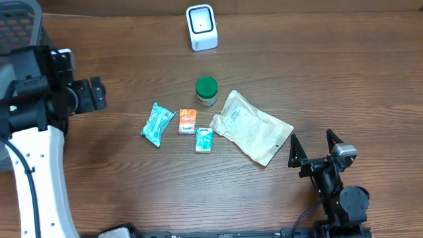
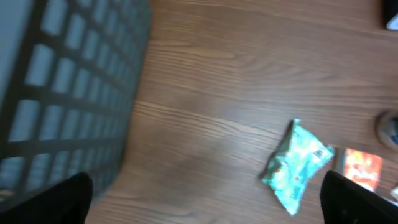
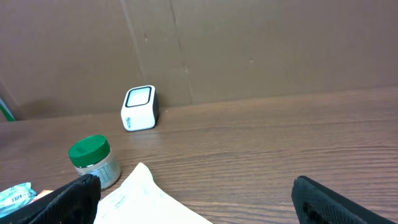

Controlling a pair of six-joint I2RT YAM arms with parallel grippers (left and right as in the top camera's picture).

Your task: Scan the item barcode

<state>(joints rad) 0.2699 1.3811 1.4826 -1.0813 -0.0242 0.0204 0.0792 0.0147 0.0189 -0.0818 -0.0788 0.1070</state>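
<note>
From above, the scanner (image 1: 201,27) stands at the far edge of the table (image 1: 330,59), well apart from the items mid-table, where the teal packet (image 1: 157,123), orange packet (image 1: 188,121), green-lidded jar (image 1: 206,91) and white pouch (image 1: 251,125) lie so close that grabbing one could shove its neighbours. In the left wrist view the left gripper (image 2: 207,190) hangs empty, jaws apart, the teal packet off to one side, so a straight drop would likely miss it. The right wrist view shows the right gripper (image 3: 196,186) spread wide and empty beside the pouch's edge; that limp pouch may fold and hide its barcode

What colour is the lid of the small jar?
Green. The jar lid shows best in the right wrist view.
</note>
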